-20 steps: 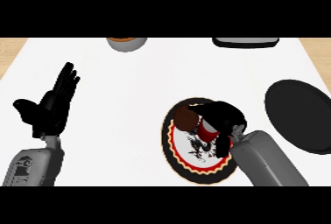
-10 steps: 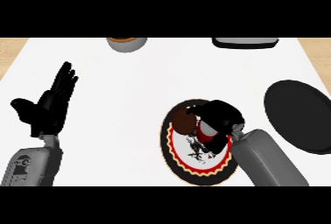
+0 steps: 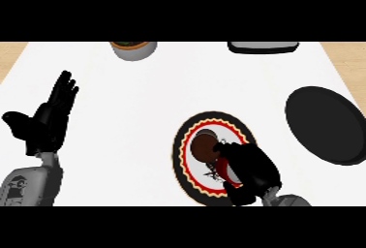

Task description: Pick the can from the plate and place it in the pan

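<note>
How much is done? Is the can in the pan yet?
Nothing finished yet. The can is tilted in the right hand's grasp, not in the pan. The right hand is over the plate. Left to do: lift, carry, set it in the pan. The left hand rests open at the left.

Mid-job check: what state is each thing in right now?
can: tilted, in the right hand over the plate.
plate: flat on the counter, under the can.
pan: empty, right of the plate.
right robot hand: over the plate, gripping the can.
left robot hand: open, resting at left, holding nothing.
</note>
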